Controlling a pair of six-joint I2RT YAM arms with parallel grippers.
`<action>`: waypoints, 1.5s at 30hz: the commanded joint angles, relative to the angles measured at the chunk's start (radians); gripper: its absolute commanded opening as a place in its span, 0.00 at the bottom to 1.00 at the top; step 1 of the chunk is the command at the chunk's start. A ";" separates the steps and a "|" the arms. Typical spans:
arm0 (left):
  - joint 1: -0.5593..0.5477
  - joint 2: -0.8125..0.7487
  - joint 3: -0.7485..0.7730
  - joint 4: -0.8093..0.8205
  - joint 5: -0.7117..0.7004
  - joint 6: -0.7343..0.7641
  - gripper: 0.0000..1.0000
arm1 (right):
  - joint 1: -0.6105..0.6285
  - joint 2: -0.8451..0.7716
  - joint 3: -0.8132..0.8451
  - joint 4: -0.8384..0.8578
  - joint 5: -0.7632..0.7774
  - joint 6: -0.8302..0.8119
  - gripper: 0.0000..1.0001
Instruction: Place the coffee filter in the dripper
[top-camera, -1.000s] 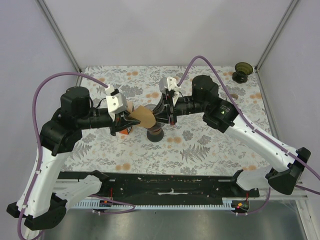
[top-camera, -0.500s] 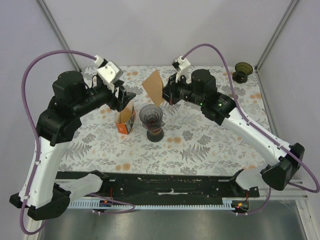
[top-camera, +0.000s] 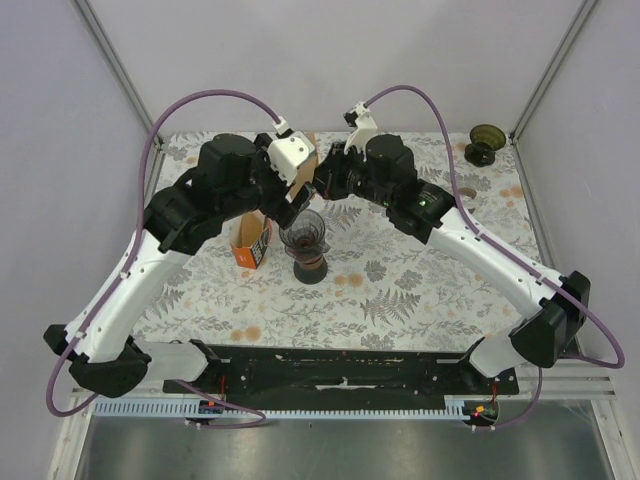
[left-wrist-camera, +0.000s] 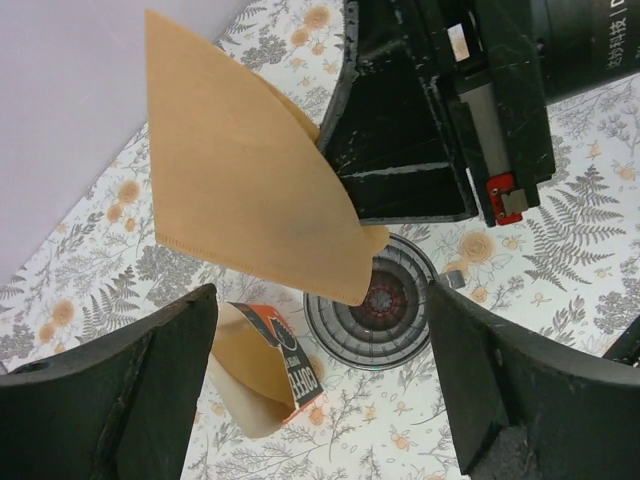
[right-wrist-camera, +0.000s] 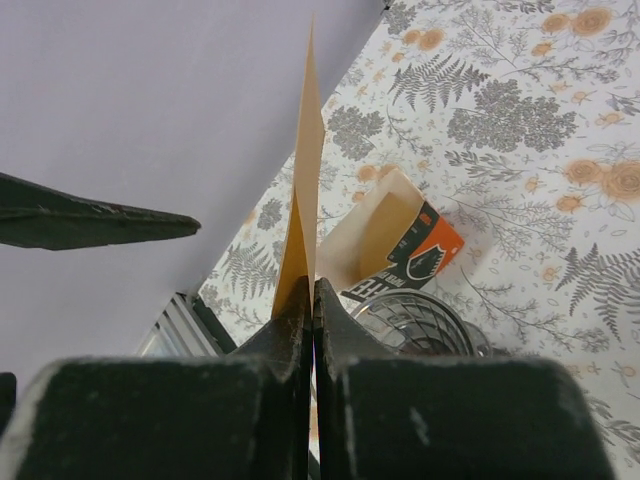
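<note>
The brown paper coffee filter (left-wrist-camera: 250, 190) hangs in the air above the table, flat and folded. My right gripper (right-wrist-camera: 312, 300) is shut on its lower corner, and the filter (right-wrist-camera: 308, 170) rises edge-on from the closed jaws. Below it stands the dark ribbed dripper (left-wrist-camera: 375, 305) on its brown base (top-camera: 305, 262). My left gripper (left-wrist-camera: 320, 380) is open wide, close beside the filter with nothing between its fingers (left-wrist-camera: 110, 400). From above, the filter (top-camera: 298, 178) shows as a sliver between the left gripper (top-camera: 287, 205) and right gripper (top-camera: 320, 185), just behind the dripper (top-camera: 303, 232).
An open orange and black filter box (top-camera: 250, 240) with more filters lies left of the dripper, also in the left wrist view (left-wrist-camera: 265, 365). A dark green dripper (top-camera: 487, 143) stands at the back right corner. Grey walls close the table's back and sides.
My left gripper let go of the filter, opened wide and swung up and right beside it. My right gripper carried the filter away toward the back, above the dripper.
</note>
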 joint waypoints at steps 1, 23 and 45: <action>-0.032 0.027 0.031 0.048 -0.087 0.080 0.91 | 0.016 0.025 0.058 0.056 -0.011 0.078 0.00; -0.034 0.069 0.017 0.167 -0.331 0.140 0.54 | 0.028 -0.027 0.000 0.080 -0.002 0.078 0.00; 0.012 0.129 0.031 0.217 -0.345 0.072 0.54 | 0.031 -0.033 -0.015 0.066 0.027 0.041 0.00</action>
